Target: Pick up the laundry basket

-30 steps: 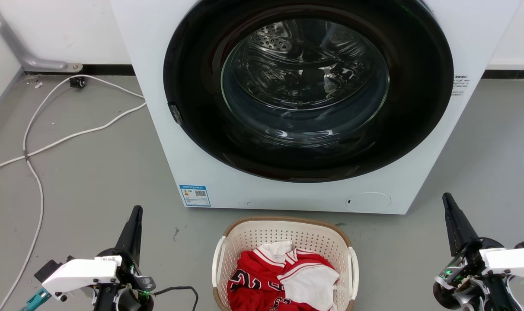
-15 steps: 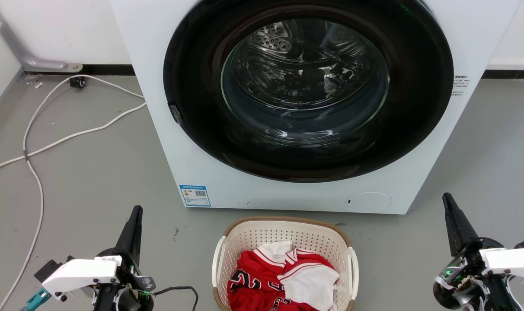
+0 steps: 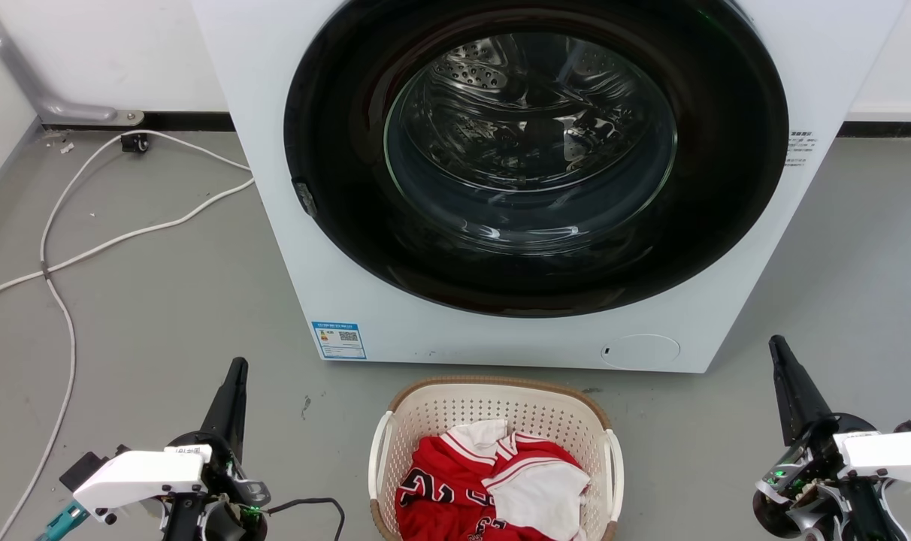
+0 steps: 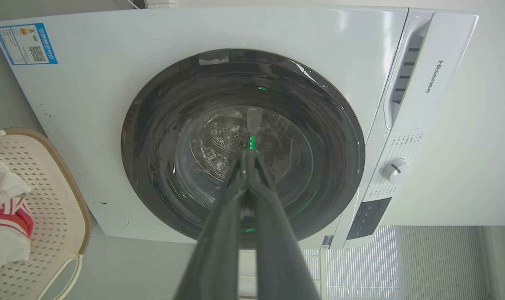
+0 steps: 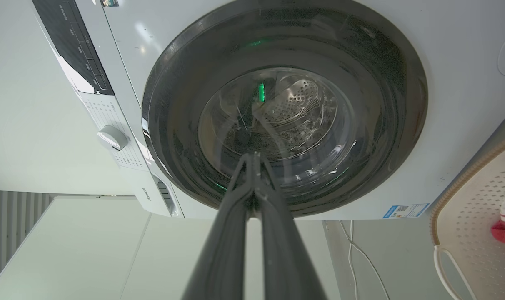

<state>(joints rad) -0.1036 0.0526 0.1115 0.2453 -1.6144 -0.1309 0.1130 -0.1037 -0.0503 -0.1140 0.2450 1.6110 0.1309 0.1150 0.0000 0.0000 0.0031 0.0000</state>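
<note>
The cream-white perforated laundry basket (image 3: pixel 493 409) with a brown rim stands on the floor at the bottom centre, just in front of the washing machine, holding a red and white jersey (image 3: pixel 489 488). White handles show on its two sides. My left gripper (image 3: pixel 236 368) is shut and hangs well to the basket's left, fingers pointing at the machine. On the far side, my right gripper (image 3: pixel 776 344) is shut too, well clear of the basket. The left wrist view has the basket (image 4: pixel 52 200) at its left edge beside my left gripper (image 4: pixel 247 155). The right wrist view has the basket (image 5: pixel 469 208) at its right edge, with my right gripper (image 5: pixel 254 156).
A white front-loading washing machine (image 3: pixel 350 225) with a closed dark round door (image 3: pixel 534 150) stands right behind the basket. White cables (image 3: pixel 72 248) trail over the grey floor at the left. Bare floor lies on both sides of the basket.
</note>
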